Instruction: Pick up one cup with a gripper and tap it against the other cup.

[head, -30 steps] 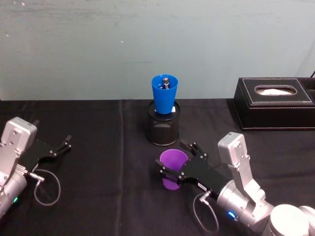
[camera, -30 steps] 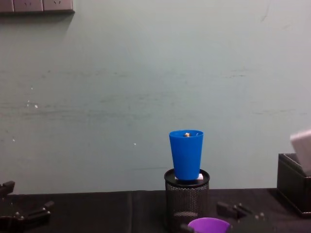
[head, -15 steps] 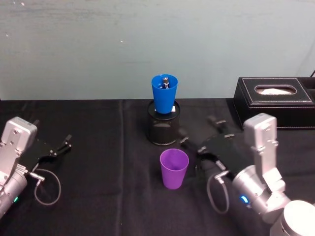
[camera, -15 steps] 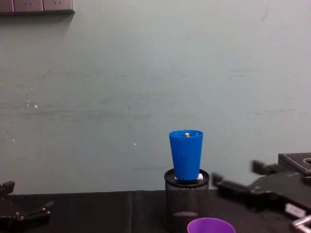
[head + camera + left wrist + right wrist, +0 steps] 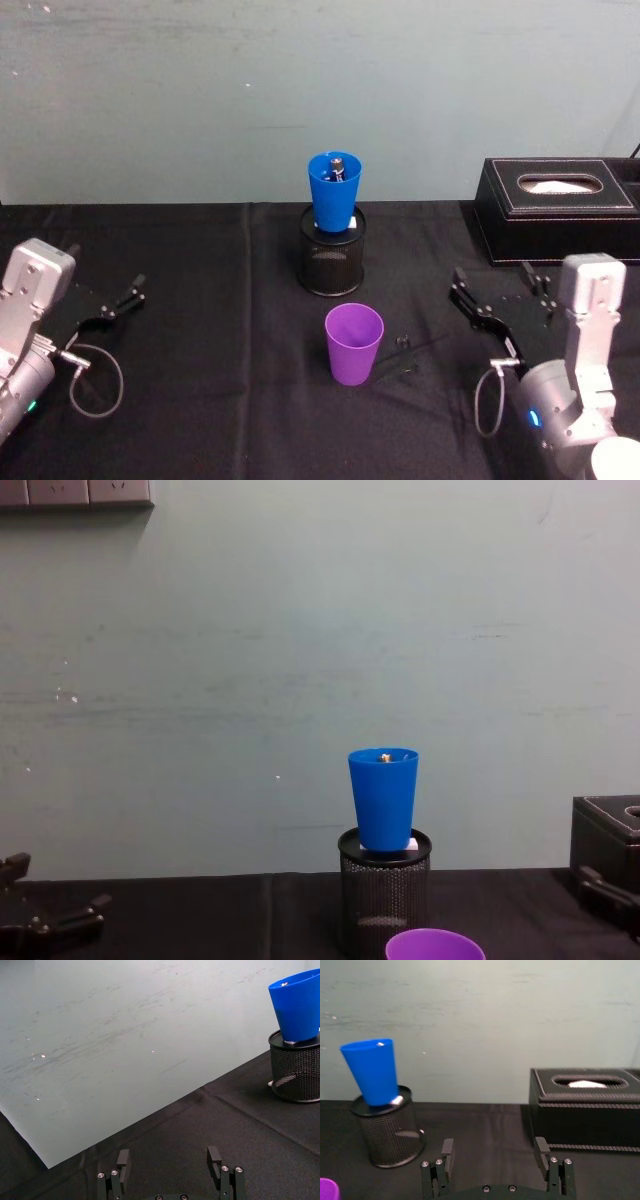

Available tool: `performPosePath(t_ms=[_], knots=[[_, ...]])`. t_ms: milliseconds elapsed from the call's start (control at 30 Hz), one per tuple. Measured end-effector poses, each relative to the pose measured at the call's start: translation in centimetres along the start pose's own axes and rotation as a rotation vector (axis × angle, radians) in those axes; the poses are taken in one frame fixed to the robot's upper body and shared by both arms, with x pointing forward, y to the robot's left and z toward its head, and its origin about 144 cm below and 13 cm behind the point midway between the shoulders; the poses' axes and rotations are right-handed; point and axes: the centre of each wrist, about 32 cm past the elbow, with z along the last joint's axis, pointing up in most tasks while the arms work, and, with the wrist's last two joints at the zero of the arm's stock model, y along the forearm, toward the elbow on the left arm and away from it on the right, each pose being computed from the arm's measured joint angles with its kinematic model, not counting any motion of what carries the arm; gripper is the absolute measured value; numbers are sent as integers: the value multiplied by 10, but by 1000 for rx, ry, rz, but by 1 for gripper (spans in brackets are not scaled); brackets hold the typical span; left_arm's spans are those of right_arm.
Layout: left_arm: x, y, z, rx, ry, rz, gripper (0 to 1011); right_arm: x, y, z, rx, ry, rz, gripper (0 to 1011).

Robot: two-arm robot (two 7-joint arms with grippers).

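Note:
The purple cup (image 5: 353,343) stands upright on the black cloth, in front of the mesh holder; its rim shows in the chest view (image 5: 435,946) and the right wrist view (image 5: 327,1189). The blue cup (image 5: 334,190) sits upright on top of the black mesh holder (image 5: 331,262), also seen in the chest (image 5: 384,798), right wrist (image 5: 372,1072) and left wrist (image 5: 296,1007) views. My right gripper (image 5: 495,285) hovers open and empty to the right of the purple cup, well apart from it (image 5: 494,1147). My left gripper (image 5: 125,297) rests open at the far left (image 5: 168,1157).
A black tissue box (image 5: 560,210) stands at the back right, just behind the right gripper (image 5: 587,1110). The wall runs close behind the mesh holder (image 5: 384,890). A seam crosses the black cloth left of the holder.
My right gripper, which was around the purple cup a second ago, has moved off it and drawn back to the right. The purple cup stays standing. The left arm has not moved.

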Motion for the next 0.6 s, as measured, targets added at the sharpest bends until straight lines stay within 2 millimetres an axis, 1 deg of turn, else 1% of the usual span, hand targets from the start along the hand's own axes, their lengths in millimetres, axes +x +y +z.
performPosePath(t_ms=[67, 600], knots=[[0, 0, 0, 0, 0, 0, 1000, 2, -2, -3, -7, 10, -12, 1003], [0, 0, 0, 0, 0, 0, 1000, 0, -1, -1, 0, 4, -5, 1003]])
